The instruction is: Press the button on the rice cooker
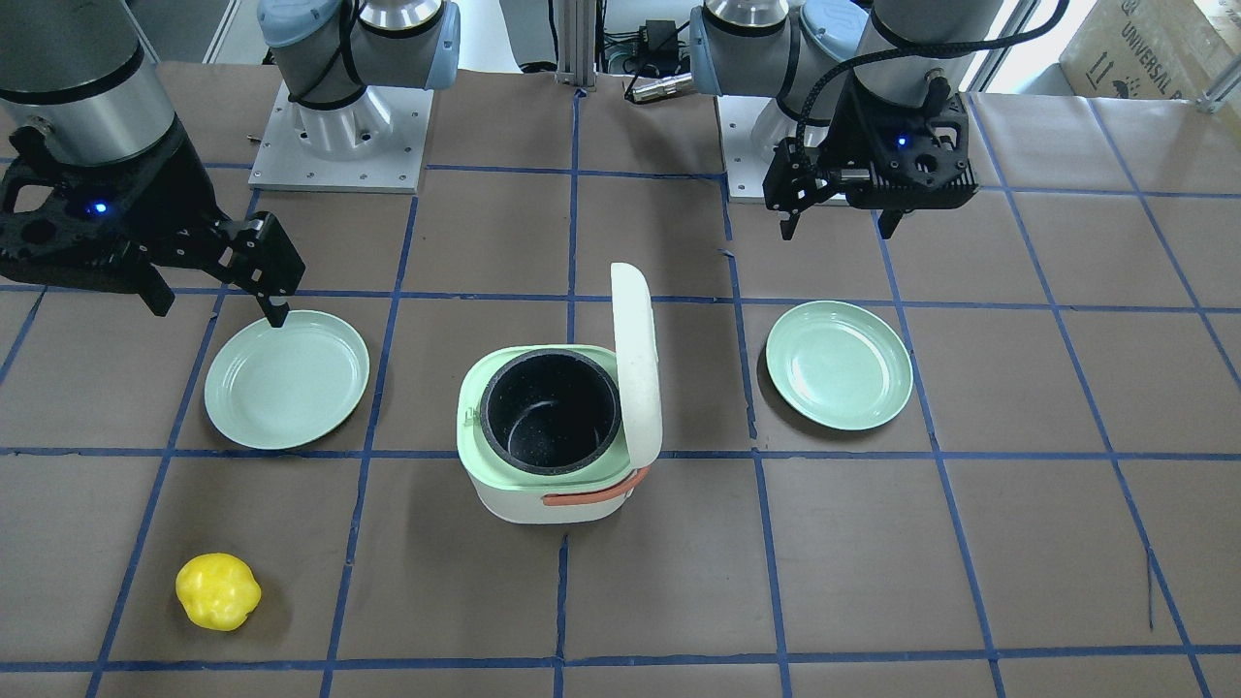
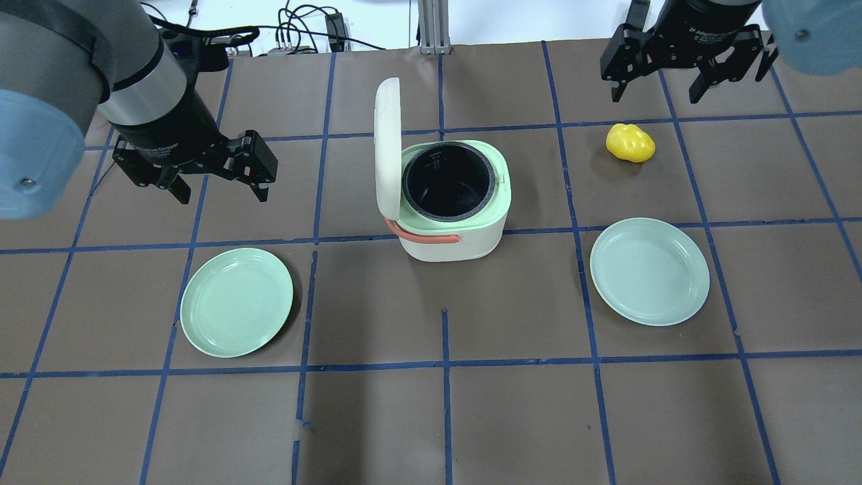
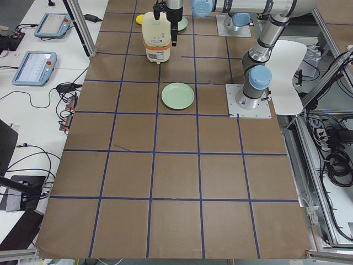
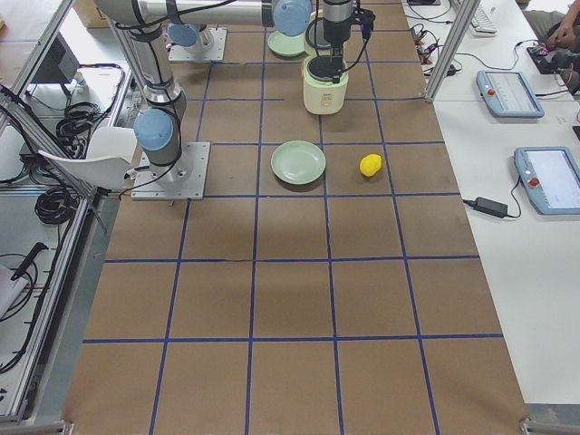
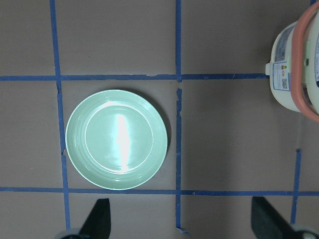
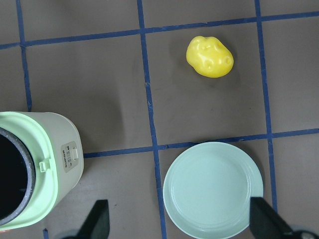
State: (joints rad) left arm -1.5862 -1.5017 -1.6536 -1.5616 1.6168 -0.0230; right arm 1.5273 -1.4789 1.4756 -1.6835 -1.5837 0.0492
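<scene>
The cream-white rice cooker (image 2: 458,242) stands mid-table with its lid (image 2: 387,145) swung upright and open. The black inner pot (image 2: 448,180) and mint rim show, and the orange strap handle (image 2: 424,236) hangs down its side. It also shows in the front view (image 1: 543,499). A small latch and a control panel (image 6: 71,157) sit on the cooker's wall in the right wrist view. My left gripper (image 2: 222,195) is open and empty, hovering well to the cooker's left. My right gripper (image 2: 656,94) is open and empty, high at the far right, beyond the cooker.
Two mint-green plates lie on the table, one at the left (image 2: 237,302) and one at the right (image 2: 650,271). A yellow pepper-like toy (image 2: 630,143) lies near the right gripper. Blue tape lines grid the brown table.
</scene>
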